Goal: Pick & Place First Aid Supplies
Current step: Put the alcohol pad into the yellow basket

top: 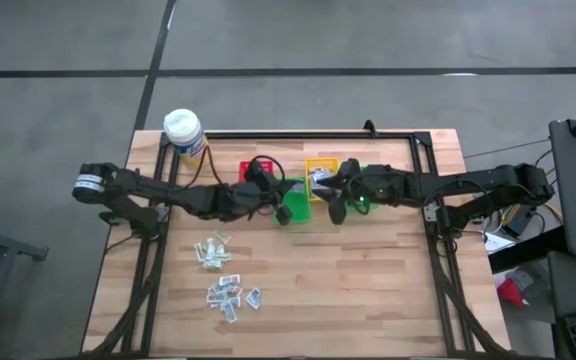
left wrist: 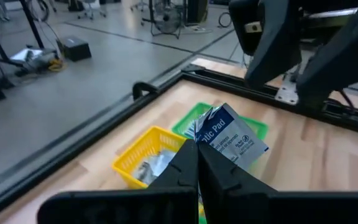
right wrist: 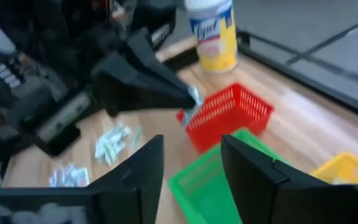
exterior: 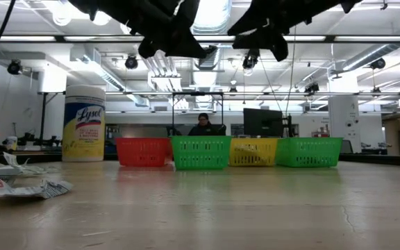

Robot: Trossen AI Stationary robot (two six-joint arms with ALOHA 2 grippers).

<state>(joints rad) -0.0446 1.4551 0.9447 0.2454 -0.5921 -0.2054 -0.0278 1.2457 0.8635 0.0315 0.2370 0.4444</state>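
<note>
My left gripper (left wrist: 197, 163) hangs above the row of bins, shut on a white packet with blue print (left wrist: 232, 138). In the high view it is near the table's middle (top: 280, 203). Facing it from the right is my right gripper (right wrist: 191, 158), open and holding nothing; in the high view it shows as (top: 335, 205). More first aid supplies lie loose on the table's near left in two small heaps (top: 212, 251) (top: 232, 295). The yellow bin (left wrist: 146, 157) has a silvery packet (left wrist: 149, 167) lying in it. My left gripper pinches the packet's near end (left wrist: 205, 148) between its two shut fingers. The fingers come almost level from the table's left. The rest of the packet sticks out past the fingertips, crumpled, lifted clear above the bins.
Four small bins stand in a row near the far edge: red (exterior: 143, 151), green (exterior: 200, 153), yellow (exterior: 253, 151), green (exterior: 310, 151). A yellow wipes canister with a white cap (top: 184, 133) stands at the far left. A black frame (top: 298, 135) runs along the table's edges.
</note>
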